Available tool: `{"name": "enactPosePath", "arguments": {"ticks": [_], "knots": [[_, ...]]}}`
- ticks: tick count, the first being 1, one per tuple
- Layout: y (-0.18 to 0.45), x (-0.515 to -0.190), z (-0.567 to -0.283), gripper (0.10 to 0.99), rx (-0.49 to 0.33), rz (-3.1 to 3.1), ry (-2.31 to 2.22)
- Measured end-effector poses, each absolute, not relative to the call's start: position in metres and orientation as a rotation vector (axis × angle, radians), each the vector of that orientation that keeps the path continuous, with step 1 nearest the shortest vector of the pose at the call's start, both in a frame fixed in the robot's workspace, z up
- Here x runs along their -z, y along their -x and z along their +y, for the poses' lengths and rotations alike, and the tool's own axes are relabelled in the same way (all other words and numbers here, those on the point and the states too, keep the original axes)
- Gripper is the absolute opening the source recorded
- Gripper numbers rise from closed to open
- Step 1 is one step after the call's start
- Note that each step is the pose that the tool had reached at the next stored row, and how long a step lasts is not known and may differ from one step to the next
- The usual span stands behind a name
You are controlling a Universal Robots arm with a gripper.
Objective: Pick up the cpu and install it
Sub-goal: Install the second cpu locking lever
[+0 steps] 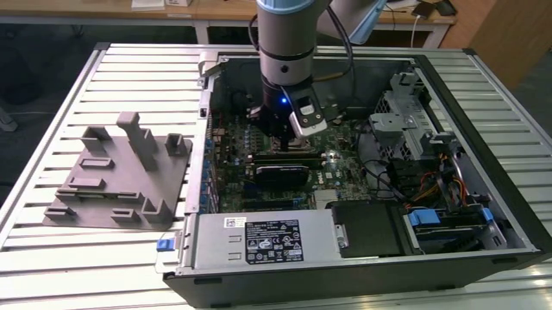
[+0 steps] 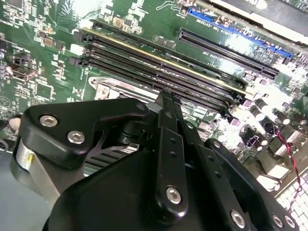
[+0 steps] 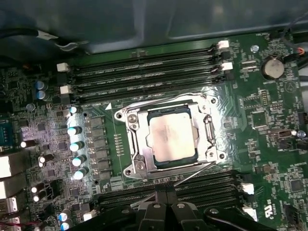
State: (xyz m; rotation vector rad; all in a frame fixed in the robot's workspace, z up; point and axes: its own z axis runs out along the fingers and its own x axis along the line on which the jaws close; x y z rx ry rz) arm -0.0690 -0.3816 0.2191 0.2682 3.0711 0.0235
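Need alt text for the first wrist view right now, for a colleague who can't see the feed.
The cpu, silver top up, sits inside the metal-framed socket at the middle of the green motherboard. Rows of dark memory slots run along both sides of the socket, and the gripper pokes in at the frame's edge.

A ribbed, silver-grey metal table (image 1: 103,84) spans the foreground, while pale wooden desks (image 1: 216,11) on white legs and a brown wooden cabinet (image 1: 509,32) stand behind.
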Motion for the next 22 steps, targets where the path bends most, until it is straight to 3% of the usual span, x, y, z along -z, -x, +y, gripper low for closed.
{"name": "enactPosePath", "arguments": {"ticks": [9, 22], "knots": [[0.076, -0.216, -0.382, 0.106, -0.031, 3.071, -0.268], [0.096, -0.206, -0.390, 0.106, -0.128, 3.074, -0.270]]}}
